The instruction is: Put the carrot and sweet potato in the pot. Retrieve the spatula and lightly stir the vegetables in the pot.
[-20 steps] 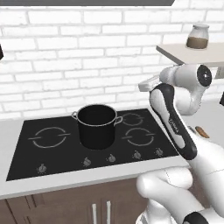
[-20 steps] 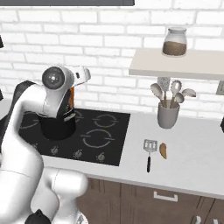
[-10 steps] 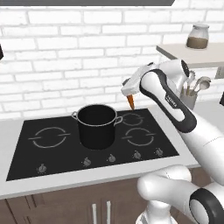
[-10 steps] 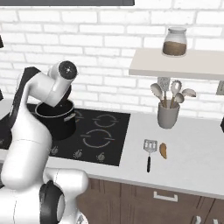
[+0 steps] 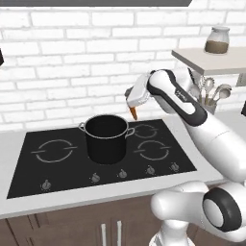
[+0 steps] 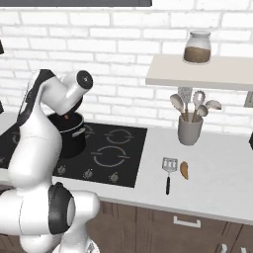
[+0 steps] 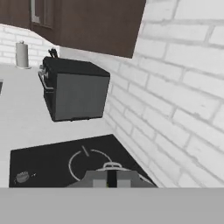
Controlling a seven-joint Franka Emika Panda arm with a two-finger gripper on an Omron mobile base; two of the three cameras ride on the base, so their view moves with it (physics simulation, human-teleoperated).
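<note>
My gripper [image 5: 131,105] is shut on the carrot [image 5: 134,113], a small bright orange root that hangs point down from the fingers. It is held in the air just above and to the right of the black pot [image 5: 106,138], close to its right loop handle. The pot stands on the cooktop [image 5: 57,166]. In the right base view the pot [image 6: 75,134] sits partly behind my arm, with a speck of the carrot [image 6: 66,117] above it. The sweet potato [image 6: 184,170] lies on the counter beside the spatula [image 6: 169,170], far right of the pot.
A grey holder with pale spoons [image 6: 189,129] stands behind the spatula, under a wall shelf [image 6: 202,76] that carries a jar [image 6: 197,47]. The hand view looks along the brick wall to a black appliance [image 7: 76,89] and a paper roll [image 7: 22,54].
My arm has moved a short way left from above the right part of the cooktop toward the pot, carrying the carrot. The pot, spatula and sweet potato have not moved.
</note>
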